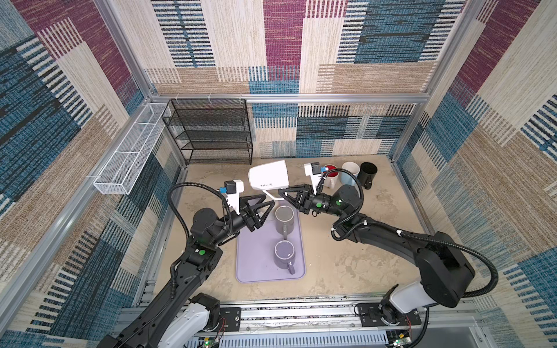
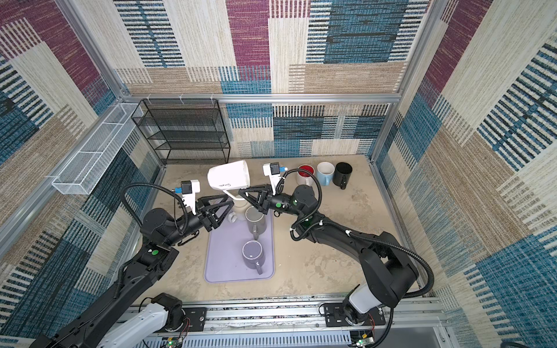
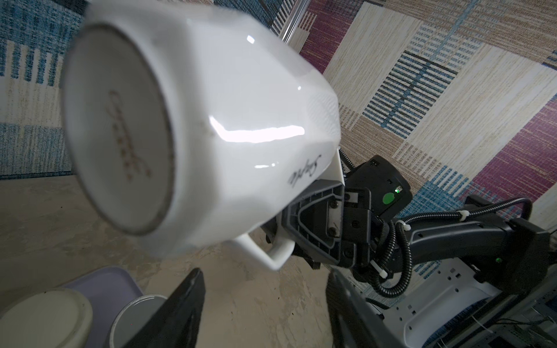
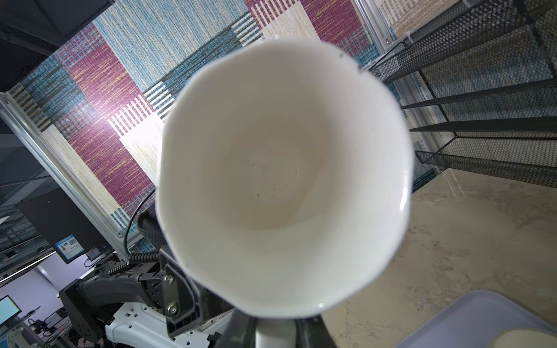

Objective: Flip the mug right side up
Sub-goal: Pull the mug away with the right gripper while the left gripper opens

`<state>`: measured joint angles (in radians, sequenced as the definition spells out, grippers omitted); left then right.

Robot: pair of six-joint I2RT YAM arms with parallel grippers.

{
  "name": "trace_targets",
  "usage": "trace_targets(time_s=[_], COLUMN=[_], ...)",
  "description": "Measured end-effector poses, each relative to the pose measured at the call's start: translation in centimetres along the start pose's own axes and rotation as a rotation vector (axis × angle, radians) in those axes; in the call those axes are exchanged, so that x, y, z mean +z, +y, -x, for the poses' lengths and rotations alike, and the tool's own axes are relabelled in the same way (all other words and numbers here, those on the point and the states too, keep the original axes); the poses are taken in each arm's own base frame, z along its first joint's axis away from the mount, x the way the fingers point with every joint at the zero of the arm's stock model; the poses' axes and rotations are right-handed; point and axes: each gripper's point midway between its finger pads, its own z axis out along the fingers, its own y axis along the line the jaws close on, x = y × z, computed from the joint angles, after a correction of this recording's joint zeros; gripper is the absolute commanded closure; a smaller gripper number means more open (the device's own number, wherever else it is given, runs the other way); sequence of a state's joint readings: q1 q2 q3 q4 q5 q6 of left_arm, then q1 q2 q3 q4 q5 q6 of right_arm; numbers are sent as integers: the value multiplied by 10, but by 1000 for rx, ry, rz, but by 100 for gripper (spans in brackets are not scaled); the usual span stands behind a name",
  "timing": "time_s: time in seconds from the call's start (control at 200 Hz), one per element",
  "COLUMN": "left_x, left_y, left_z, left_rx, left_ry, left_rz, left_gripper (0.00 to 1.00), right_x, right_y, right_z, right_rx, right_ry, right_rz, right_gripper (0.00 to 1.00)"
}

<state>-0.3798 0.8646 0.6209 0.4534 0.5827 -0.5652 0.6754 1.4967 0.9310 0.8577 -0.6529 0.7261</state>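
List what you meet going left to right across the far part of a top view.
white wire basket → black mesh rack → white mug, held aloft → red-lined mug → pale blue mug → black mug

White mug (image 4: 283, 177) fills view, its empty inside showing

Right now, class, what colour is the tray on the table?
Pale lilac; the tray shows best in a top view.

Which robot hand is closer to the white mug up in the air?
Right. The right gripper is shut on the handle of the white mug. The left gripper is open, near its base, apart from it.
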Motion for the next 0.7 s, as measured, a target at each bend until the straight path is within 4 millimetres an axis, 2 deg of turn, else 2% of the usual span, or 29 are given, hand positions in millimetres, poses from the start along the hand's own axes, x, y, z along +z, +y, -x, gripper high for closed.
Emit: trace_targets(time_s=[0.301, 0.516, 0.701], left_x=[-5, -13, -21], left_y=[-5, -5, -5], left_z=[3, 3, 1], left_rx=[18, 34, 80], left_ry=[1, 14, 30], left_rz=[2, 45, 80], left_gripper=[35, 35, 35], right_x=[-3, -8, -22], right_y=[-5, -18, -37], right_z=[19, 27, 34], right_rx=[-98, -152, -181], right_ry=[-11, 3, 14], right_rz=[-126, -237, -331], right_gripper=[100, 100, 100])
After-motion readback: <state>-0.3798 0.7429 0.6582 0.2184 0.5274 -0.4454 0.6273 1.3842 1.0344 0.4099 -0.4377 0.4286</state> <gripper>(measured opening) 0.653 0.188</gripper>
